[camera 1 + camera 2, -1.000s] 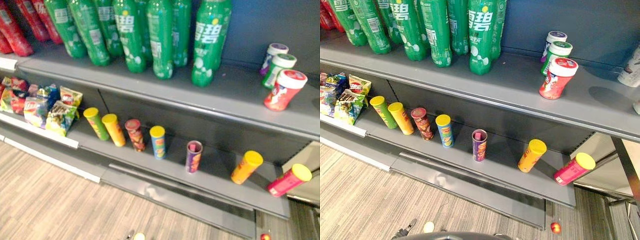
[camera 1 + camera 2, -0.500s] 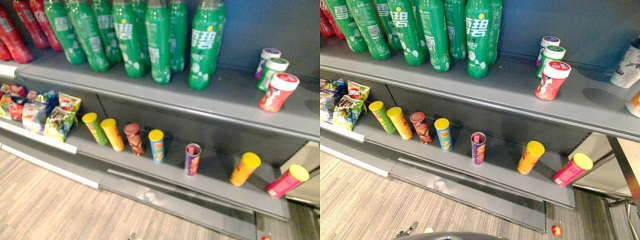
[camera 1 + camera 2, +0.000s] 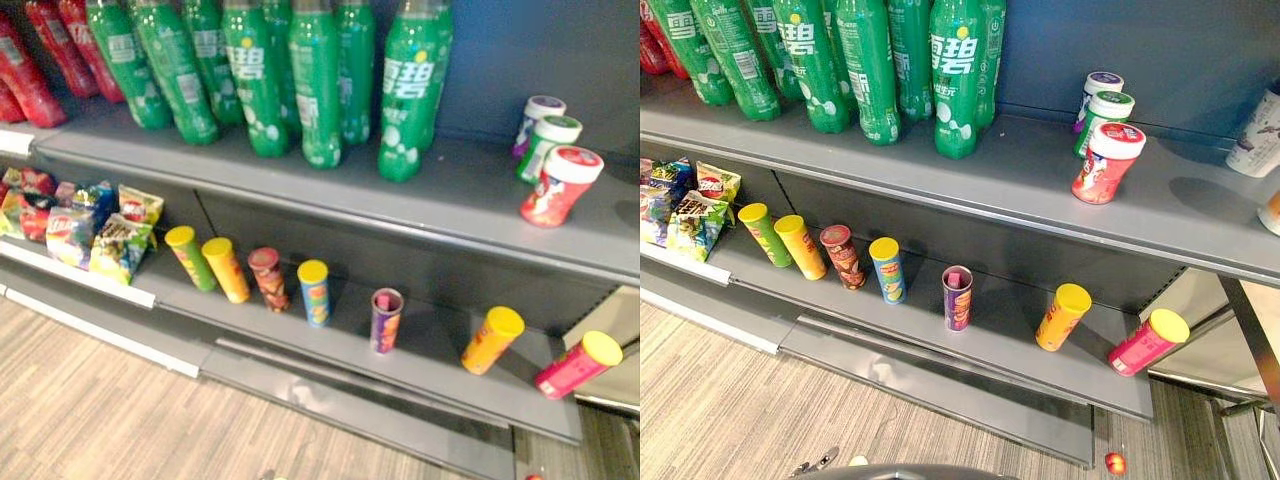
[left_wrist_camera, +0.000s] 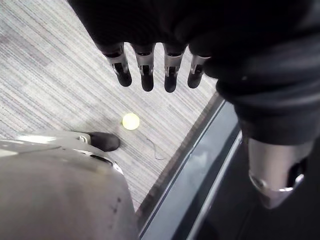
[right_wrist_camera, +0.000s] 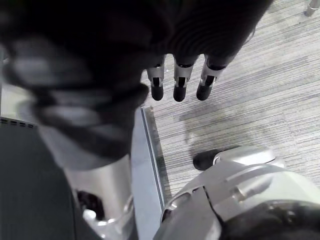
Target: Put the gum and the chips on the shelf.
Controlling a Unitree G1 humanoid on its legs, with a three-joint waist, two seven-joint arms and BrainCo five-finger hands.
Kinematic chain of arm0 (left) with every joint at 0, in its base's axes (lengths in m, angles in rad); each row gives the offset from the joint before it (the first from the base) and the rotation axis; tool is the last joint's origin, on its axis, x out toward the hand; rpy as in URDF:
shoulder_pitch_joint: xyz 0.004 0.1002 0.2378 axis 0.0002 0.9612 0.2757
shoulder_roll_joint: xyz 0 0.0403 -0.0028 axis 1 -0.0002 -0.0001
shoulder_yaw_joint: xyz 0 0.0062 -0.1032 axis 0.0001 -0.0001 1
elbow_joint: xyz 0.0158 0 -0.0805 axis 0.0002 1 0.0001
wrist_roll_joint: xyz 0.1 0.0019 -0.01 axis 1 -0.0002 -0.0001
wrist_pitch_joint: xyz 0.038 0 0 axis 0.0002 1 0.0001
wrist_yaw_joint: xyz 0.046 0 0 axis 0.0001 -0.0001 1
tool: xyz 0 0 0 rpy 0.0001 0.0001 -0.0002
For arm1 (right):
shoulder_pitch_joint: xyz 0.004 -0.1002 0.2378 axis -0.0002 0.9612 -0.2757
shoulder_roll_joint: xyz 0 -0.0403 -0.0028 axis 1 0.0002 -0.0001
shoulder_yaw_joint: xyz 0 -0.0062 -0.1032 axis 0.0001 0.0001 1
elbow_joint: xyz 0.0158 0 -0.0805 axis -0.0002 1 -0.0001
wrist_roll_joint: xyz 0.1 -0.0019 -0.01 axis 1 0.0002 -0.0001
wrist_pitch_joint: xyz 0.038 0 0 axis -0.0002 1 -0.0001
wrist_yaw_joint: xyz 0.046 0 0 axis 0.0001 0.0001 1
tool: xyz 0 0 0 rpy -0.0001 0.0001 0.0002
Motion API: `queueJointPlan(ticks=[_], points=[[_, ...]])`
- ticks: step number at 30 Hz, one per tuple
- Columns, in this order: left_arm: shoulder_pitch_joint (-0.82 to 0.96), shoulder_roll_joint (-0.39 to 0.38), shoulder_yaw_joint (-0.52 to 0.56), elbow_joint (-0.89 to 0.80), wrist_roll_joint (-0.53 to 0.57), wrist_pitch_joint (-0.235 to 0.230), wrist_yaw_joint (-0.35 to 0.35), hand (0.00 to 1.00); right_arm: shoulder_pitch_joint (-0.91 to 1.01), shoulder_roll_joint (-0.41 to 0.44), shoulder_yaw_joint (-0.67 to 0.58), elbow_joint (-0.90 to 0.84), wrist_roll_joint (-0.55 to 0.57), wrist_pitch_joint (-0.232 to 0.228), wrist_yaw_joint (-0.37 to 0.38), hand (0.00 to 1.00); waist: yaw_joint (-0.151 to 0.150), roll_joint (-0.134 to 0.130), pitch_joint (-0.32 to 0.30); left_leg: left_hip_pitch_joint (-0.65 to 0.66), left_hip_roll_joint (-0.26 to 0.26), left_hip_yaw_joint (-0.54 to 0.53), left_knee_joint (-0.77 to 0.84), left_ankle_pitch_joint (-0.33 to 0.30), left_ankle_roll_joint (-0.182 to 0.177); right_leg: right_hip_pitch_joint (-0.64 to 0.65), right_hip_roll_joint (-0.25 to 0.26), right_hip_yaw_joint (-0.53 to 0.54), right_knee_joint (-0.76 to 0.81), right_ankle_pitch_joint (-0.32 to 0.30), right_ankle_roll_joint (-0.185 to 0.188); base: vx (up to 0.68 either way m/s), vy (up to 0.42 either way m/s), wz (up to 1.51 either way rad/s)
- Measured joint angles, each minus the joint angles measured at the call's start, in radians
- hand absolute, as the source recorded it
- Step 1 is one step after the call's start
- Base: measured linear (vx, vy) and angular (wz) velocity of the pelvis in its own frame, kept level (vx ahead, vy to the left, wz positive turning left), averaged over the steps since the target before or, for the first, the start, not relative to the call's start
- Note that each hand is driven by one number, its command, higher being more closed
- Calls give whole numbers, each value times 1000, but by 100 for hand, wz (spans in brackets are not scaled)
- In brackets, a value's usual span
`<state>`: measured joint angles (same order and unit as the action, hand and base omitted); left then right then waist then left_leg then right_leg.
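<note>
My left hand hangs over the striped carpet floor, fingers straight and loose, gripping nothing. A small yellow round thing lies on the floor beneath them. My right hand hangs the same way, its fingers straight and empty. Three gum jars sit on the upper shelf, right of the green bottles. Seven chips cans stand in a row on the lower shelf, with chip bags to their left.
</note>
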<state>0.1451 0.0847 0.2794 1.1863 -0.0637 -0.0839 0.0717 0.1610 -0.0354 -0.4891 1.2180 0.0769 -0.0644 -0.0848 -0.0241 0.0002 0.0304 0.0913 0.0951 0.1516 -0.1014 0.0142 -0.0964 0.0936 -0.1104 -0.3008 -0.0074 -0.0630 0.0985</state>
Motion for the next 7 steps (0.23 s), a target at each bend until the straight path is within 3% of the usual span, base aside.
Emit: queueJointPlan(ticks=[7], points=[[0, 2, -8, 0, -1, 0, 0, 0, -1, -5, 25, 0, -1, 0, 0, 0, 0, 1, 0, 0, 1, 1, 0, -1, -1, 0, 0, 2, -5, 1, 2, 0, 0, 0]])
